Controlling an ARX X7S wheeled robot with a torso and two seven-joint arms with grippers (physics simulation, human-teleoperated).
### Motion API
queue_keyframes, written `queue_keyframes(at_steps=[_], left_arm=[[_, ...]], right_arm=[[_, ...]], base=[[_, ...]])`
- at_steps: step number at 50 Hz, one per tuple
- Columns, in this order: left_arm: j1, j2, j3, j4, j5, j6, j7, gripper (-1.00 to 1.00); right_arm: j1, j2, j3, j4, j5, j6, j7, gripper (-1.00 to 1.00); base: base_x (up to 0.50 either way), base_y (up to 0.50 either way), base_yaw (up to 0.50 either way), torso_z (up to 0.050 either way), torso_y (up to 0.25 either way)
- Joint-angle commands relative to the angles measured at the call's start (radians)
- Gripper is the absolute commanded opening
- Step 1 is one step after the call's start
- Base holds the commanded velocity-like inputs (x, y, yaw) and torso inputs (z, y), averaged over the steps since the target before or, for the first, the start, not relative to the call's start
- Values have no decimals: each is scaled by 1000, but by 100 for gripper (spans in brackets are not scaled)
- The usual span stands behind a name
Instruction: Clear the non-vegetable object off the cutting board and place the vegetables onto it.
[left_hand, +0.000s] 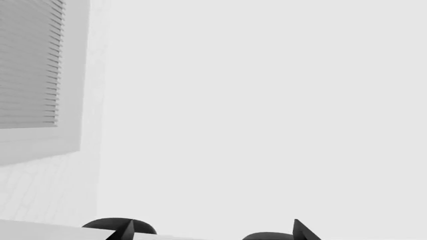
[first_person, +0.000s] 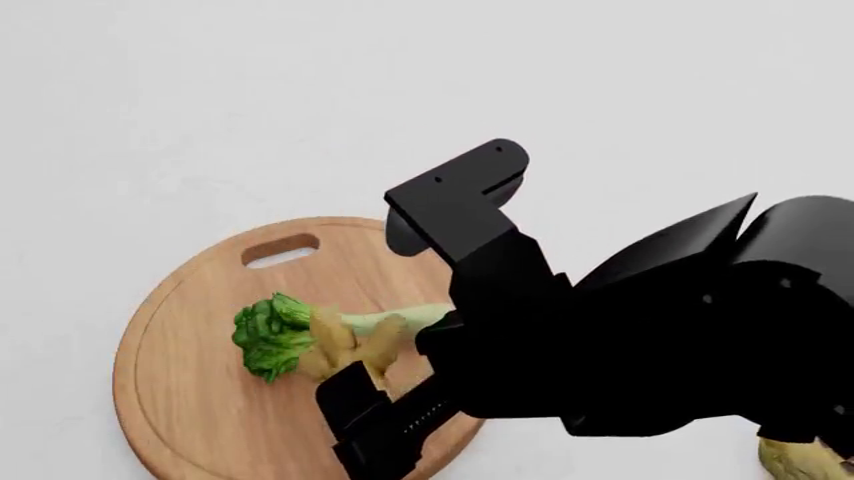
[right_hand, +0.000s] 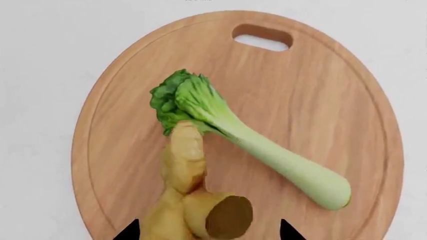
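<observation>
One round wooden cutting board (right_hand: 333, 100) carries two vegetables: one leafy green (right_hand: 260, 150) and one knobby ginger root (right_hand: 183, 190), touching at the leaves. The right gripper (right_hand: 208, 231) hovers over the root, fingers apart. The left gripper (left_hand: 212, 231) is spread, holding nothing. A yellowish lump (first_person: 801, 462) lies off the board.

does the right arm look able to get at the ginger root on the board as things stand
Probably yes: the right tool hangs right over the ginger root on the cutting board, tips either side; only the leafy green touches its far end.
</observation>
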Motion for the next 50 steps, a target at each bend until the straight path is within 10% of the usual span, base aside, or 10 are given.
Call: queue_keyframes(at_steps=[1, 50], left_arm=[[0, -3, -1, 2, -3, -2, -3, 100], [55, -52, -101, 263, -166, -139, -77, 100]], right_arm=[[10, 3, 6, -4, 3, 7, 0, 100], [558, 178, 205, -646, 658, -166, 832, 100]], base=[[0, 0, 0, 0, 0], [0, 0, 0, 0, 0]])
